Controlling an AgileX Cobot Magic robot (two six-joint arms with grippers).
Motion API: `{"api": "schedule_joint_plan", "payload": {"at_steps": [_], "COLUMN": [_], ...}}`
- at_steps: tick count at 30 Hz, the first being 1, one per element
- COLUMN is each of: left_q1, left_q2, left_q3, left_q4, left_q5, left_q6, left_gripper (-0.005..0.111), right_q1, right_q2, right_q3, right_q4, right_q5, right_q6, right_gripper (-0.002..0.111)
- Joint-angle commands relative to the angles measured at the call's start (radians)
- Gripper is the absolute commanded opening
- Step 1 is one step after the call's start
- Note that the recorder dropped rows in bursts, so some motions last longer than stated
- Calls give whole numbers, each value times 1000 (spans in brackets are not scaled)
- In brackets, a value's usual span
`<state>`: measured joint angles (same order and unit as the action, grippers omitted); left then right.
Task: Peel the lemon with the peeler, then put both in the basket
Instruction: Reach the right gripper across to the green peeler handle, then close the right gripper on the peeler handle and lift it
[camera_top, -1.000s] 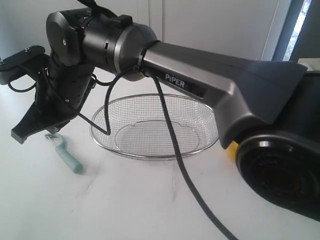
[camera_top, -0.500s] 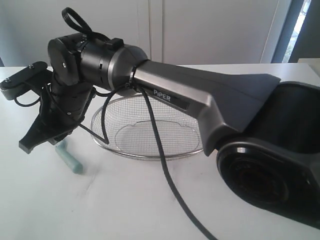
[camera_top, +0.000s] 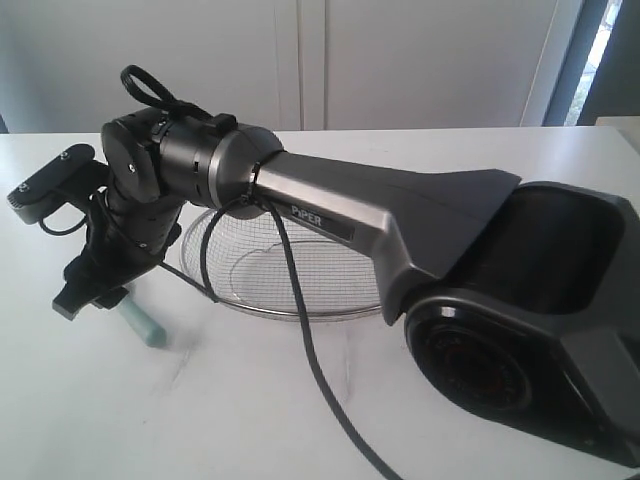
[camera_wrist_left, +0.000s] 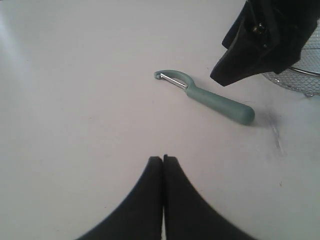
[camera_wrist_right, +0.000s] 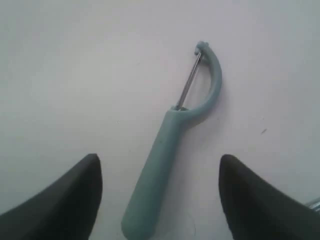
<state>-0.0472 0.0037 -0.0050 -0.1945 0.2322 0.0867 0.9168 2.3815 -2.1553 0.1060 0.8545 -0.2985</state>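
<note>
The peeler (camera_wrist_right: 170, 145) is laid flat on the counter (camera_wrist_right: 75, 75), its handle running back between the right fingers (camera_wrist_right: 65, 200), presumably so that it can be clamped across its width. These fingers are spread wide, one on each side of the handle, and nothing is gripped. The left fingers (camera_wrist_left: 145, 200) are pressed shut and empty, with the peeler well ahead of them. The basket (camera_top: 250, 308) is seen just beside the right fingers. No lemon is seen.

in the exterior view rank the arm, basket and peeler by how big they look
1. right arm, though its nearness to the camera inflates it
2. basket
3. peeler, partly hidden behind the arm
</note>
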Motion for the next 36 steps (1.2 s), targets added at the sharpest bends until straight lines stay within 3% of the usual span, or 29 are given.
{"api": "schedule_joint_plan", "payload": {"at_steps": [1,36], "left_q1": [-6,-6], "left_q2": [-4,-4], "left_q3": [5,5], "left_q4": [-8,-8], "left_q5": [1,1], "left_q6": [0,0], "left_gripper": [0,0], "right_q1": [1,1], "right_q2": [5,127], "right_q3": [-8,-8], "right_q4": [-5,-11], "right_q5": [-33,-55], "right_q6": [-11,95], "right_gripper": [64,64]}}
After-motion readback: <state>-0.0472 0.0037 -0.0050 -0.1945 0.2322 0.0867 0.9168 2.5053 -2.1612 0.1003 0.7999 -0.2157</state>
